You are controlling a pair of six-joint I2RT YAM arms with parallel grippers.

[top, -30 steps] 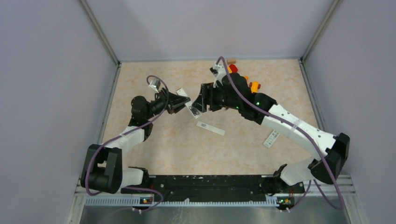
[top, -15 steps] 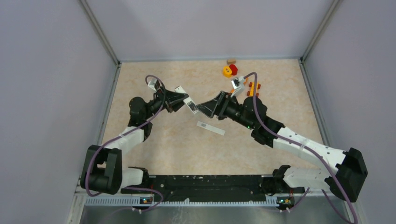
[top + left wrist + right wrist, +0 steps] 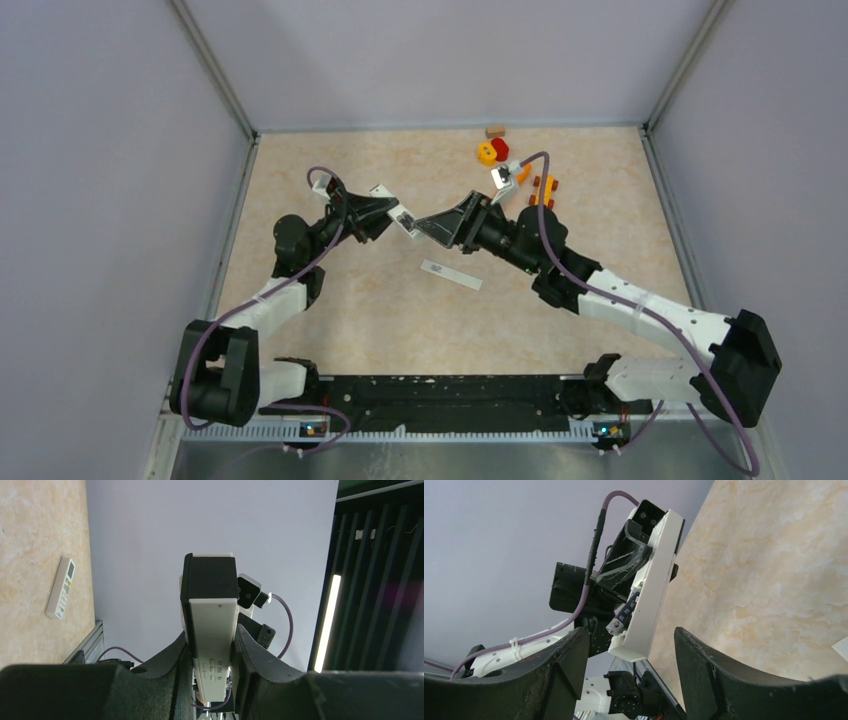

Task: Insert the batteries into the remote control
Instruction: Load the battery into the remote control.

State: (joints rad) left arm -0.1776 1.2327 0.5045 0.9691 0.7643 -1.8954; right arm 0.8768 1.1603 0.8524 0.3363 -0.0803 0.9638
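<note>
My left gripper [image 3: 385, 213] is shut on the remote control [image 3: 402, 218], a slim white bar with a black end, held up above the table. From the left wrist, the remote control [image 3: 210, 625] stands clamped between both fingers. In the right wrist view the remote control [image 3: 651, 587] shows its open compartment with one dark battery [image 3: 624, 615] lying in it. My right gripper [image 3: 432, 228] is open just right of the remote. Its gripper [image 3: 631, 645] holds nothing, with the remote's white end a little beyond the fingertips.
A thin white strip [image 3: 450, 273] lies on the table below the two grippers. Small yellow and red toys [image 3: 491, 152] and an orange toy [image 3: 545, 186] sit at the back right. A wider white remote [image 3: 61, 587] lies near the table's edge.
The right arm has turned, and its gripper now faces the remote from the right instead of reaching over it. The left gripper carried the remote slightly toward the back.
</note>
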